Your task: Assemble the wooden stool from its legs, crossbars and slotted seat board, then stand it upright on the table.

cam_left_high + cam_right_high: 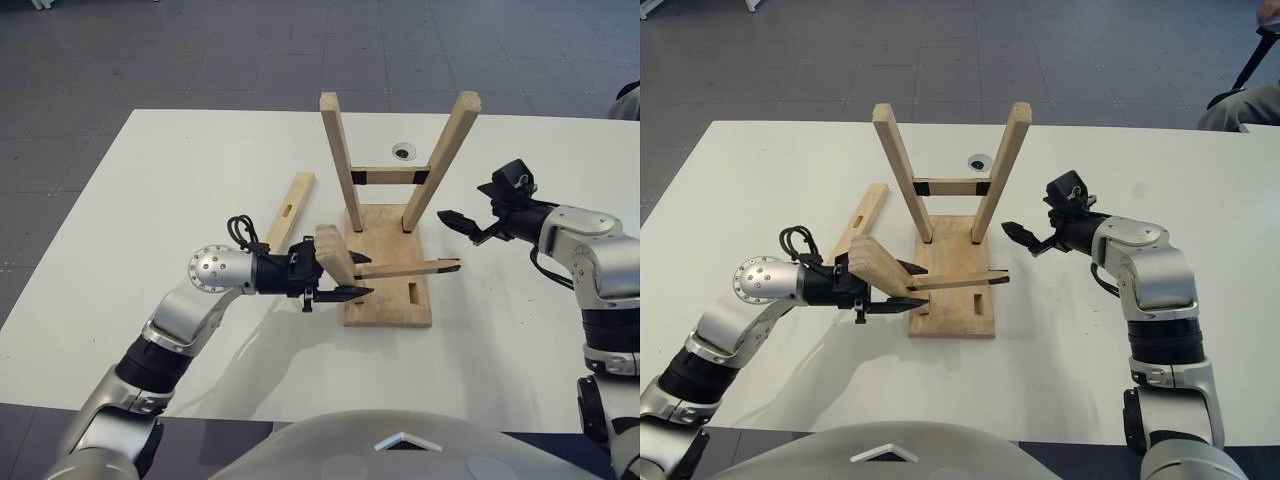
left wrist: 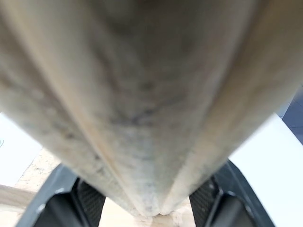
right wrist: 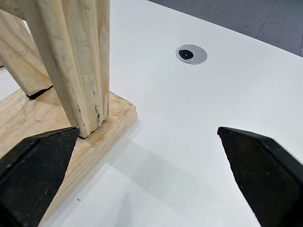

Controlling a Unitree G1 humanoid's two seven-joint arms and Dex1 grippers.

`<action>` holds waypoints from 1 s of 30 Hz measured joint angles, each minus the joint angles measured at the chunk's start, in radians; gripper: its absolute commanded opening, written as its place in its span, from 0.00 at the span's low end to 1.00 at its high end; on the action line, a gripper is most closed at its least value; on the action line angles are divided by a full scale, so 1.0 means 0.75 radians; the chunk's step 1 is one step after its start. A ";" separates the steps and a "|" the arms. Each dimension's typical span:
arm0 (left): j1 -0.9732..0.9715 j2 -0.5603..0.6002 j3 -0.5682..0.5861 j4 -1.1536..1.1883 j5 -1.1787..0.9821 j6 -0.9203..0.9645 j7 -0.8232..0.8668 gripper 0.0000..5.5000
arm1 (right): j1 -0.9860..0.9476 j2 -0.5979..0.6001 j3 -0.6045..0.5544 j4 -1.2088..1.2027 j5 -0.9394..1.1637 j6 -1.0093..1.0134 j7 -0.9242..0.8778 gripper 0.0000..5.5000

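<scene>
The slotted seat board [image 1: 390, 292] lies flat on the white table. Two legs [image 1: 334, 160] stand upright in its far slots, joined by a short crossbar [image 1: 390, 176]. My left gripper [image 1: 338, 280] is shut on a third leg [image 1: 333, 253] at the board's left edge; a crossbar [image 1: 408, 269] sticks out of that leg, over the board. In the left wrist view this leg [image 2: 151, 104] sits between the dark fingers [image 2: 85, 203]. A fourth leg [image 1: 288, 207] lies loose to the left. My right gripper [image 3: 151, 165] hangs open just right of the right upright leg [image 3: 75, 61], holding nothing.
A round cable grommet [image 1: 403, 151] sits in the table behind the stool. The table's right half [image 1: 500, 330] and its near left part offer free room. The table's front edge runs close to my arms.
</scene>
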 measured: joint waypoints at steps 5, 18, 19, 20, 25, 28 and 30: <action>-0.040 0.000 0.004 0.057 -0.001 -0.006 0.000 0.37 | 0.012 -0.019 0.034 -0.018 -0.001 -0.012 0.055 0.98; -0.041 0.000 0.004 0.063 -0.001 -0.009 -0.001 0.44 | 0.316 -0.103 0.346 -0.311 -0.138 -0.202 0.125 0.98; -0.042 0.001 0.004 0.067 0.009 -0.004 0.000 0.46 | 0.319 -0.103 0.352 -0.316 -0.158 -0.221 0.120 0.98; 0.009 0.055 -0.028 0.195 0.139 0.123 0.011 0.49 | 0.321 -0.099 0.365 -0.323 -0.160 -0.239 0.099 0.98; 0.062 0.060 -0.004 0.209 0.152 0.218 0.003 0.64 | 0.337 -0.068 0.375 -0.346 -0.199 -0.243 0.041 0.98; 0.050 0.047 0.020 0.186 0.139 0.267 -0.013 0.73 | 0.342 -0.067 0.373 -0.351 -0.205 -0.243 0.039 0.98; 0.041 0.049 0.063 0.150 0.109 0.314 -0.028 0.80 | 0.343 -0.064 0.372 -0.351 -0.206 -0.243 0.036 0.98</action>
